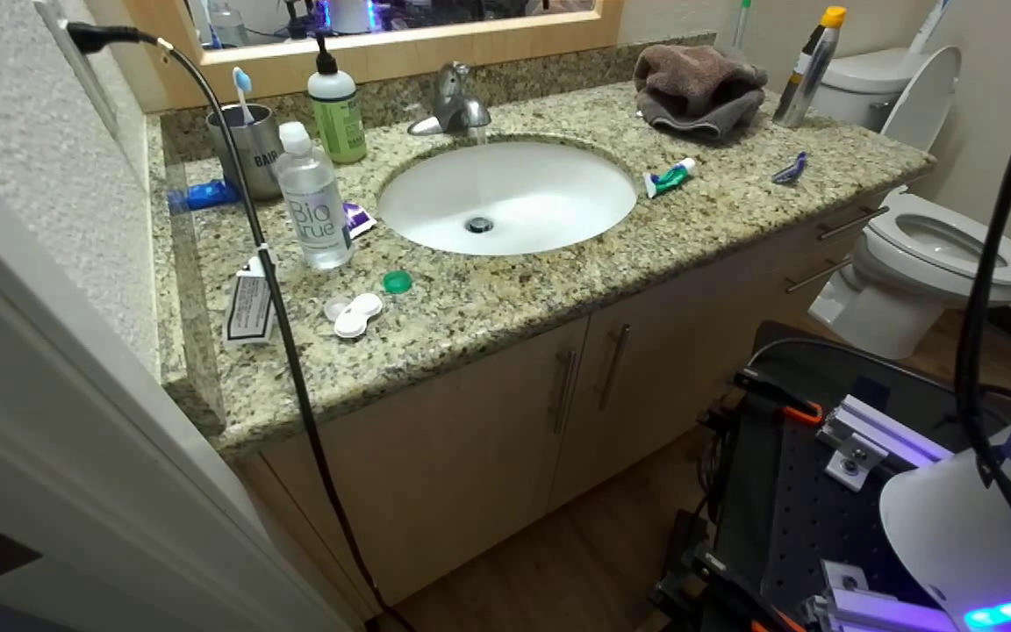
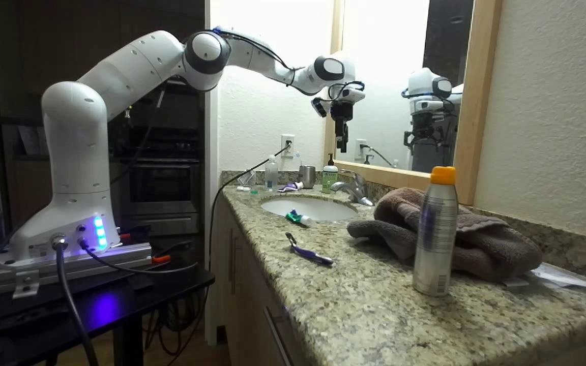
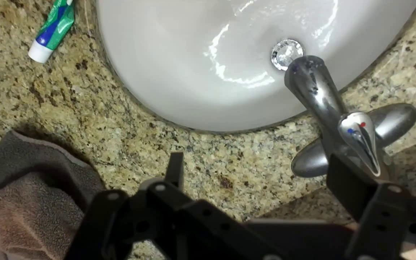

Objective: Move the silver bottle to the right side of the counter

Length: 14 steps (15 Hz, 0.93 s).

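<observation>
- Exterior view, foreground: the silver bottle (image 2: pixel 435 244), orange-capped, stands upright on the speckled counter (image 2: pixel 354 320), at the end toward the toilet (image 1: pixel 918 290).
- Just beside the bottle: a bunched brown-grey towel (image 2: pixel 491 249).
- Middle ground: a blue razor (image 2: pixel 311 252) lies near the counter's front edge; beyond it, a green tube (image 2: pixel 293 217) with a white cap rests just beside the sink (image 2: pixel 326 209).
- At the sink's wall side: a chrome faucet (image 2: pixel 358 192).
- Overhead: the gripper (image 3: pixel 258 166) points down, well above the counter and well apart from the silver bottle; the wrist view shows its fingers (image 3: pixel 175 168) spread wide.
- Far end of the counter: a green soap bottle (image 2: pixel 329 178) with a black pump, a metal cup (image 2: pixel 307 177) and a clear bottle (image 2: pixel 271 173).
- Far wall: a black plug (image 1: pixel 103 37) sits in an outlet (image 2: pixel 284 140).
</observation>
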Tool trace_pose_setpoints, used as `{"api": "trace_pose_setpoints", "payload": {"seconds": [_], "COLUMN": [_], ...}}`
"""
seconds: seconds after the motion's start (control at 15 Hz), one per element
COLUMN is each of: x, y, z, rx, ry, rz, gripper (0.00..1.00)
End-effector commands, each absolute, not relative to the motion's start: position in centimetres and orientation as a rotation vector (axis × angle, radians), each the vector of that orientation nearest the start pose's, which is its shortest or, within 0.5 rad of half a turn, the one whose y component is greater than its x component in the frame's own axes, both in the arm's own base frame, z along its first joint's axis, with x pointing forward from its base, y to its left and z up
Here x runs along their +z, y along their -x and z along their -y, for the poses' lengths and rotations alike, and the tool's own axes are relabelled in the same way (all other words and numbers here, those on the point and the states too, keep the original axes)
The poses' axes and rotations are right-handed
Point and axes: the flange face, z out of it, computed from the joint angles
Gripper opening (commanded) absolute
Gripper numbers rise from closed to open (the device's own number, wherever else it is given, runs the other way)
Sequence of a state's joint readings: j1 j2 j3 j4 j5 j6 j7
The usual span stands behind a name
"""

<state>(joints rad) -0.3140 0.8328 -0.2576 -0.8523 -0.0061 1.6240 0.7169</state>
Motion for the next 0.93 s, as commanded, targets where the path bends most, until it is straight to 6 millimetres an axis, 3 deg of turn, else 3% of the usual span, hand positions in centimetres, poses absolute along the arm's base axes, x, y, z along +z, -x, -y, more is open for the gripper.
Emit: {"api": "trace_pose_setpoints", "payload": {"seconds": [0.0, 0.47, 0.87], "x": [40.2, 38.0, 36.7], "y": [-67.9, -70.1, -71.3], "z": [33.5, 31.8, 33.0], "rx": [0.123, 0.045, -0.114], "ry": [2.754, 2.668, 2.559], "rz": [-1.885, -1.908, -2.051], "gripper": [1.00, 1.00, 1.00]}}
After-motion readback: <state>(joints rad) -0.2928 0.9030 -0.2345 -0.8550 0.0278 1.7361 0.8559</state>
